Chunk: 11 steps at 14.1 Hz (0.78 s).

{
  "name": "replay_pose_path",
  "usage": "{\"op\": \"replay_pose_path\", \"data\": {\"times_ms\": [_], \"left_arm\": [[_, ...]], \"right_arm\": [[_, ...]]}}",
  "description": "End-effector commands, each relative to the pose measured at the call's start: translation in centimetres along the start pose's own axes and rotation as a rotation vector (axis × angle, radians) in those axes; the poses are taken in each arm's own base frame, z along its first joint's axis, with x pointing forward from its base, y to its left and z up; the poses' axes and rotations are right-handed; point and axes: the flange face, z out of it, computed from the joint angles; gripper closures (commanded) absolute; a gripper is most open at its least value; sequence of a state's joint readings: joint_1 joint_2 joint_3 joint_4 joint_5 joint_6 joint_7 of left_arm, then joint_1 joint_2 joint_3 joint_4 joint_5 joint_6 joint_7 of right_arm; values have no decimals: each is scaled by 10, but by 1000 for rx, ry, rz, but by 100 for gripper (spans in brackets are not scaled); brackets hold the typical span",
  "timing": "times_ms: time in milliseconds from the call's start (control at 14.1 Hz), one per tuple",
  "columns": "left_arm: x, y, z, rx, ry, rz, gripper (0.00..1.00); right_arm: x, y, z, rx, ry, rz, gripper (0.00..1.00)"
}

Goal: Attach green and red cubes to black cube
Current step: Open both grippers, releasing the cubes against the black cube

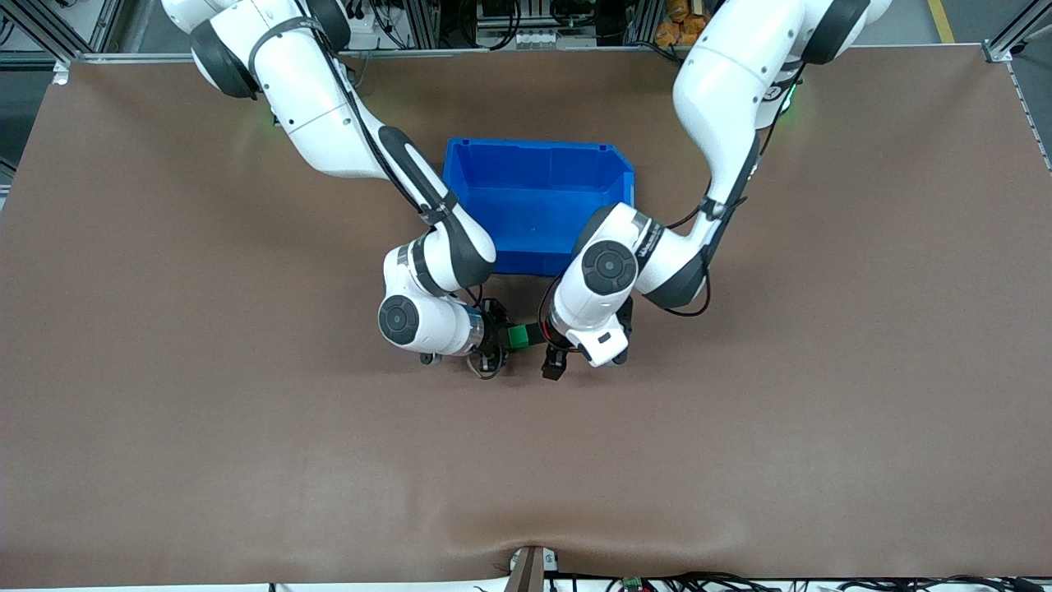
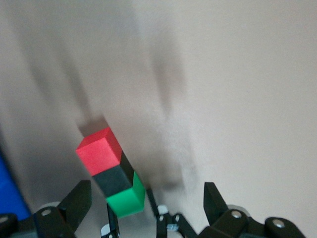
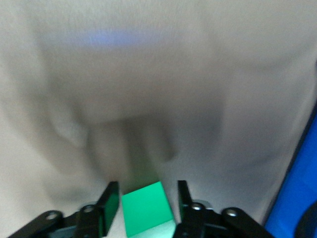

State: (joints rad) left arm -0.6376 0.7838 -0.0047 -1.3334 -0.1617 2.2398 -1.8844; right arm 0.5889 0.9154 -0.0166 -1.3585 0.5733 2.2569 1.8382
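Observation:
The red cube (image 2: 99, 150), black cube (image 2: 114, 179) and green cube (image 2: 126, 201) are joined in one row, black in the middle. My right gripper (image 3: 147, 198) is opening to let go of the green cube (image 3: 147, 210), and the row rests on the table, close to the bin's near wall. In the front view the green cube (image 1: 518, 335) shows between the two hands; the black cube shows beside it and the red cube is mostly hidden there. My left gripper (image 2: 147, 198) is open, its fingers wide on either side of the row, touching nothing. It is beside the right gripper (image 1: 503, 337) in the front view (image 1: 552, 352).
A blue bin (image 1: 538, 148) stands on the brown table just farther from the front camera than both hands. Its wall shows in the left wrist view (image 2: 7, 191) and the right wrist view (image 3: 297, 188).

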Motion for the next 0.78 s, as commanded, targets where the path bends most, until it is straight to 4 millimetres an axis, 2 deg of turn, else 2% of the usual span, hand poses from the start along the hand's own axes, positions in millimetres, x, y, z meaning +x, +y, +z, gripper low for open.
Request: {"op": "replay_pose_path", "data": {"times_ms": [0,142,283,354,425,638,709], "left_arm": [[11,2,-41,13,23,81,0],[12,1,-67,19,27,204,0],[32,5,-78,39,32,274,0],[34,5,-87,38,34,307,0],[37,4,-93,44,34,340,0],[53,7,-118,46,34,377,0],[59,8,-129,45,34,388,0]], "right_arm": [[36,-20,-27,-26,46,26,0],[43,-33,-63,-92,42,10,0],[74,-56,-114,-144,35,-68,0],[92,-67,-136,-135,34,-100,0],[112,-78,-151,-113,55,-137,0],[150,-95,-184,-77,112,-425,0],[169,-101,-204,-60,136,-506,0]]}}
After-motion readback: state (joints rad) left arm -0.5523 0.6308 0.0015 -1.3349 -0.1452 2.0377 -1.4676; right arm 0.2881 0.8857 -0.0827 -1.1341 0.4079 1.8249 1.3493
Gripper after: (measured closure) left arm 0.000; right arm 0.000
